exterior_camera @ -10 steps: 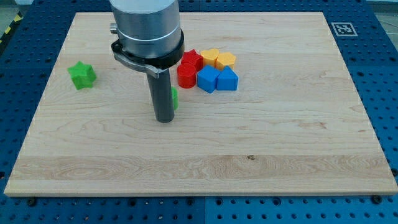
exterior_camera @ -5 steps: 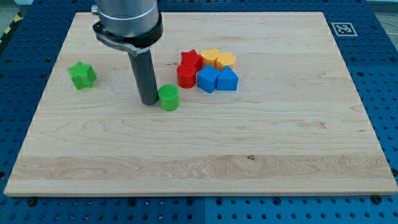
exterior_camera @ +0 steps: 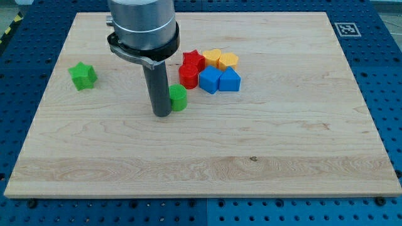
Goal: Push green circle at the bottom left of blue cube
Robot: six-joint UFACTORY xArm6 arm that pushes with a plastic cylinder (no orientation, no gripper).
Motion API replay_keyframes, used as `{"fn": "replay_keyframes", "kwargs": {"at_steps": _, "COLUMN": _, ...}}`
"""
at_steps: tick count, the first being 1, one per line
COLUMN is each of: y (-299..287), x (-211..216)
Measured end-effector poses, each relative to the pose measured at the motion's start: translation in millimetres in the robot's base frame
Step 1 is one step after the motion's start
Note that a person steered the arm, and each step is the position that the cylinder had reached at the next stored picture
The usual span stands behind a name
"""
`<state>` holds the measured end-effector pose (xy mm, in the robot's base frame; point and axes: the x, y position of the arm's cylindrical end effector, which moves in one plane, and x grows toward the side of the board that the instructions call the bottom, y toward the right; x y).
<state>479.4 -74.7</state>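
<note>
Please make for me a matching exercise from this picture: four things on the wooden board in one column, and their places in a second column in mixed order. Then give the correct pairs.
Things
1. green star block
2. green circle block
3. yellow blocks
4. my tip, the dark rod's lower end

Places
A. at the top of the cluster, above the blue blocks
B. just below and to the left of the red blocks
C. alone near the view's left edge of the board
D. right against the left side of the green circle block

Pairs: 1-C, 2-B, 3-A, 4-D
</note>
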Motion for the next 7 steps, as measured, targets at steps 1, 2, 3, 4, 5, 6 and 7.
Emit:
{"fn": "replay_keyframes", "kwargs": {"at_steps": 1, "y": 0.0, "x": -0.3}}
{"fn": "replay_keyframes", "kwargs": {"at_steps": 2, "y": 1.0, "x": -20.5}}
{"fn": "replay_keyframes", "kwargs": {"at_steps": 3, "y": 8.1, "x": -27.1}}
{"fn": "replay_keyframes", "kwargs": {"at_steps": 4, "y": 14.7, "x": -27.1}}
{"fn": "replay_keyframes", "kwargs": {"at_steps": 5, "y": 21.3, "x": -30.3}}
{"fn": "replay_keyframes", "kwargs": {"at_steps": 6, "y": 36.3, "x": -42.5}}
{"fn": "replay_keyframes", "kwargs": {"at_steps": 7, "y": 39.7, "x": -42.7}}
